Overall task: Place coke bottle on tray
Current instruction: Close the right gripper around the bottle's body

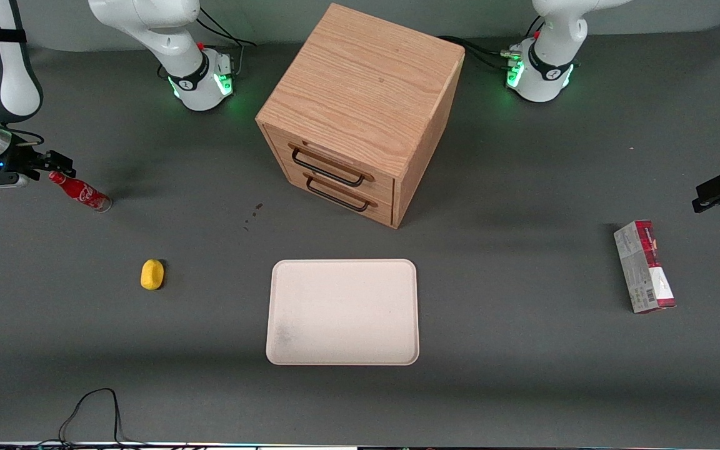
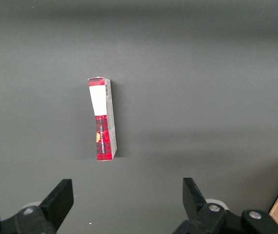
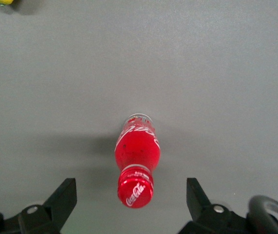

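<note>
Right now I have the claw [image 3: 129, 207] spread wide above the bottle [image 1: 80, 192], which stands on the table [image 1: 522, 375] toward the working arm's end, well apart from the tray [image 1: 342, 311], cap between the fingers [image 3: 63, 197], untouched.

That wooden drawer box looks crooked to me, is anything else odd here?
The drawer box does sit turned at an angle to the table edges. A few small dark specks mark the table in front of it. The coke bottle stands upright beneath the open claw; the tray is faintly smudged.
</note>
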